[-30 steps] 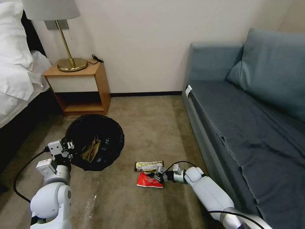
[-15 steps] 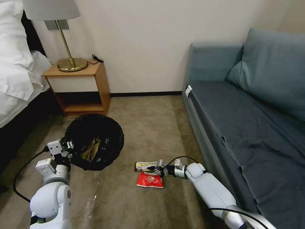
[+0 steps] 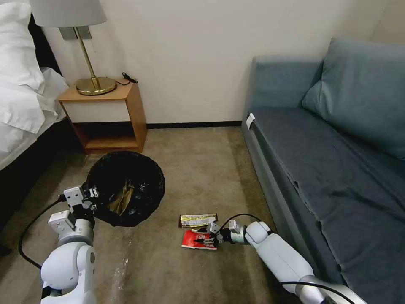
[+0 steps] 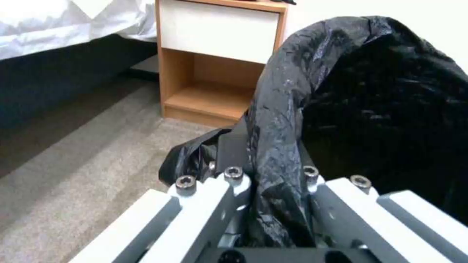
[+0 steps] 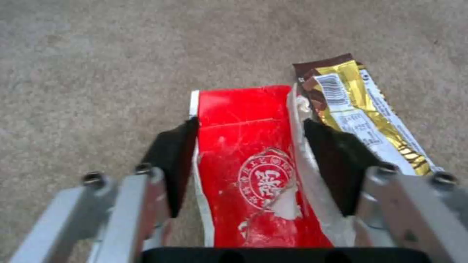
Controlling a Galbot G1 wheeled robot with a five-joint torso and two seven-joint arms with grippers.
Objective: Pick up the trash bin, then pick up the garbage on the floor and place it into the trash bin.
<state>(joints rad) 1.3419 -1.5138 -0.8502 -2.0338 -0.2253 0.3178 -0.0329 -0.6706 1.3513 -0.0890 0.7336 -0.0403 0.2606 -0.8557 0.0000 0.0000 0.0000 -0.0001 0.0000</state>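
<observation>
The trash bin (image 3: 126,185), lined with a crinkly black bag, hangs just off the carpet with my left gripper (image 3: 90,197) shut on its left rim. In the left wrist view the fingers pinch the bag fold (image 4: 273,175). A crumpled brown paper bag (image 3: 120,200) lies inside. Garbage on the floor: a red snack packet (image 3: 195,240) and a long yellow-black wrapper (image 3: 197,220) just beyond it. My right gripper (image 3: 207,238) is low over the packet and open. In the right wrist view its two fingers (image 5: 173,164) straddle the packet (image 5: 248,157), with the wrapper (image 5: 361,120) beside it.
A blue sofa (image 3: 320,169) runs along the right, close to my right arm. A wooden nightstand (image 3: 105,114) with a brass lamp stands at the back left, beside a bed (image 3: 21,105). Open carpet (image 3: 202,169) lies between bin and sofa.
My right gripper had shifted up to the yellow-black wrapper half a second ago and has come back down over the red packet. The left arm and bin have stayed put.
</observation>
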